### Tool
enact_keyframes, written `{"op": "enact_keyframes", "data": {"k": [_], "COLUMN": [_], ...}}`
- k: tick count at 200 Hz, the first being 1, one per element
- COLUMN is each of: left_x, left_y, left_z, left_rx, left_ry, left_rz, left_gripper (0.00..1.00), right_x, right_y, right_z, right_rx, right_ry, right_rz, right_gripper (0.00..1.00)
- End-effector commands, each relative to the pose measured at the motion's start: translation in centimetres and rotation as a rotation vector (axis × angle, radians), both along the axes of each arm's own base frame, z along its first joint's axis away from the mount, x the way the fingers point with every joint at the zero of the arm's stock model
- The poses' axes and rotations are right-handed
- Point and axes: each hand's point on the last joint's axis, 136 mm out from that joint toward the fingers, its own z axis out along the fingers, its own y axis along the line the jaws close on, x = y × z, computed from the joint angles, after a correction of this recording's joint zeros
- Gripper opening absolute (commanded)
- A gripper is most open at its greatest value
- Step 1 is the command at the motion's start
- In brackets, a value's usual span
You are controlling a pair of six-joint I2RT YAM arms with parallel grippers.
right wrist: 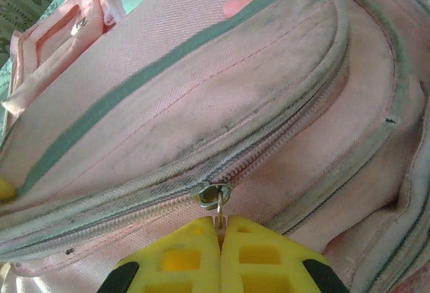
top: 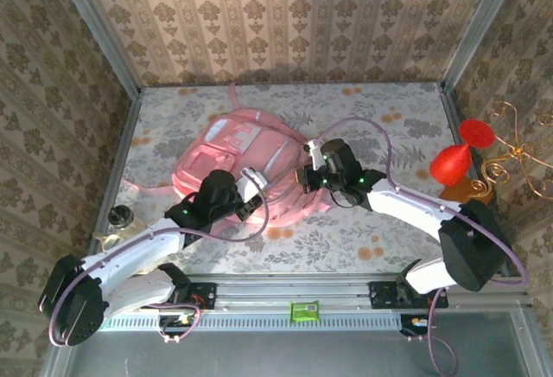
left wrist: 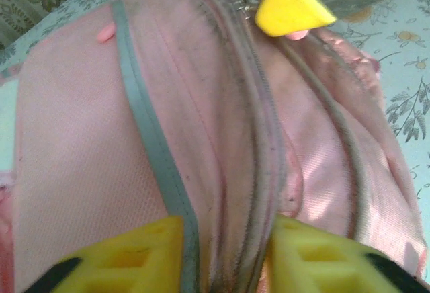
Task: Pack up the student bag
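The bag (top: 233, 156) lies in the middle of the table (top: 389, 118). The right gripper (right wrist: 220, 239) pinches the bag's zipper pull (right wrist: 215, 195); the left gripper (left wrist: 225, 256) straddles its seam, jaws apart.

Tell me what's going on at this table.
Two robot arms are working on a large soft pink fabric backpack that lies on the floral-patterned table. The right gripper is shut on the small metal zipper pull of one of the bag's zippers. The left gripper sits low over the bag with its yellow fingers apart, straddling a zippered seam. What is inside the bag cannot be seen.
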Motion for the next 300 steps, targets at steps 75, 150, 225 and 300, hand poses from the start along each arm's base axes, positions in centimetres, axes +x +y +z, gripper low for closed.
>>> {"op": "enact_keyframes", "data": {"k": [75, 150, 225, 300], "left_x": [0.8, 2.4, 0.9, 3.0], "left_y": [-3.6, -3.5, -0.9, 4.2], "left_z": [2.8, -0.4, 0.7, 0.4], "left_rx": [-0.022, -0.007, -0.068, -0.038], "left_ry": [-0.017, 0.047, 0.038, -0.001], "left_rz": [-0.026, 0.019, 0.000, 0.239], "left_gripper": [0.63, 0.27, 0.00, 0.06], "right_x": [-2.1, -2.6, 0.9, 1.0], "right_y": [2.4, 1.8, -3.5, -2.8], "right_z": [3.0, 2.0, -0.8, 0.8], "right_rx": [0.100, 0.066, -0.080, -0.030], "right_ry": [-0.057, -0.056, 0.033, -0.004], "right_rz": [0.041, 0.036, -0.169, -0.134], "right_gripper": [0.00, 0.00, 0.00, 0.00]}}
